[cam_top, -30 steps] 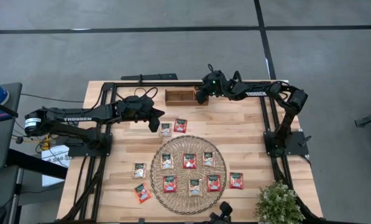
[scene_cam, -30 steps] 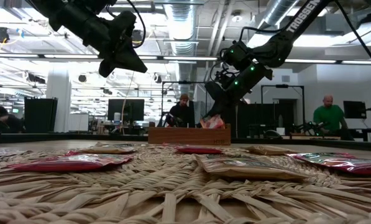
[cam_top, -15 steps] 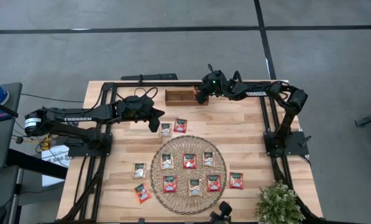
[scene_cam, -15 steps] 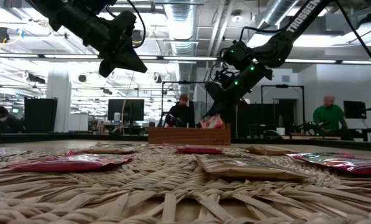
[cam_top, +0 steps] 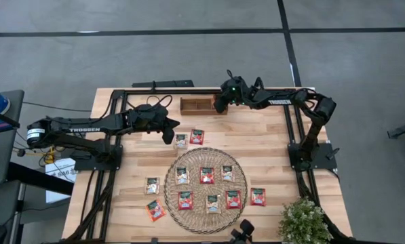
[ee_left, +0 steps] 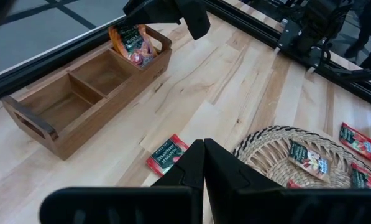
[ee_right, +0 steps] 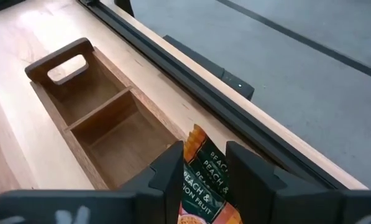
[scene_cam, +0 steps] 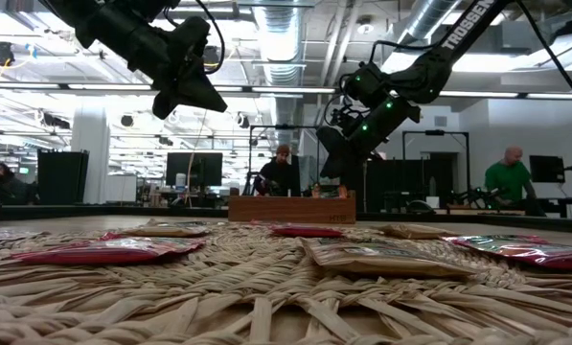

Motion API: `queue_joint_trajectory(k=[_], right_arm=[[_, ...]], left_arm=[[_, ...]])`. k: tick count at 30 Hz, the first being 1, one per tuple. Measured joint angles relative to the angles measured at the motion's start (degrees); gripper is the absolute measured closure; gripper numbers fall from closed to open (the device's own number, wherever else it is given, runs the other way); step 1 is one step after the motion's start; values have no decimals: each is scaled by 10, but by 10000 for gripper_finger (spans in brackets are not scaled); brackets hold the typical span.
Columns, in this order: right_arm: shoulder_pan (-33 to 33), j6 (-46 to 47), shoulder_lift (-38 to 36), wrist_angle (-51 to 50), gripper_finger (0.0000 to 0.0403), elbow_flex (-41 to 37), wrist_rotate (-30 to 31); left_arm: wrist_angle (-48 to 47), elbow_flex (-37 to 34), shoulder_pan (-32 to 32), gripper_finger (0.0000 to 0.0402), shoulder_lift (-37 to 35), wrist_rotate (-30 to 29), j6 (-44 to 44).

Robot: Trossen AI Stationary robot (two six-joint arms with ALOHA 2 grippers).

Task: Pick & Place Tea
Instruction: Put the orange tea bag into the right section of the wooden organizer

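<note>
My right gripper [ee_right: 204,152] hangs open over the right-end compartment of the wooden tray [cam_top: 197,105] at the table's far edge. An orange tea sachet [ee_right: 204,183] stands in that compartment below the fingers and between them. The left wrist view shows the tea [ee_left: 132,42] leaning there, clear of the fingers. My left gripper [cam_top: 168,135] is shut and hovers above the table beside two sachets [cam_top: 181,141]. Several more sachets [cam_top: 207,175] lie flat on the round woven mat [cam_top: 205,152], and three [cam_top: 152,185] lie on the table around it.
The tray's middle and left compartments [ee_right: 104,118] hold nothing. A potted plant [cam_top: 304,220] stands at the near right corner. Black arm frames run along the left and right sides of the table. People sit in the room beyond the far edge.
My right gripper has opened over the tray and let go of the sachet. The sachet stuck up above the tray's rim in the low view a second ago. It has now dropped into the right-end compartment and stands there.
</note>
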Motion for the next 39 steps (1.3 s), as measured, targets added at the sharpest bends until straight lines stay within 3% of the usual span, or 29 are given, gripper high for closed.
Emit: queue_joint_trajectory(k=[8, 16, 24, 31, 39], right_arm=[[5, 0, -37, -176, 295, 60, -11], [43, -26, -136, -344, 296, 75, -21], [145, -30, -227, -400, 296, 75, -56], [223, -31, -255, -488, 296, 74, -56], [227, -7, -312, -469, 296, 6, -53]], left_arm=[[-3, 0, 0, 401, 0, 0, -2], [-4, 0, 0, 401, 0, 0, -7], [-3, 0, 0, 401, 0, 0, -14], [-7, 0, 0, 401, 0, 7, -63], [-76, 0, 0, 401, 0, 77, -82]])
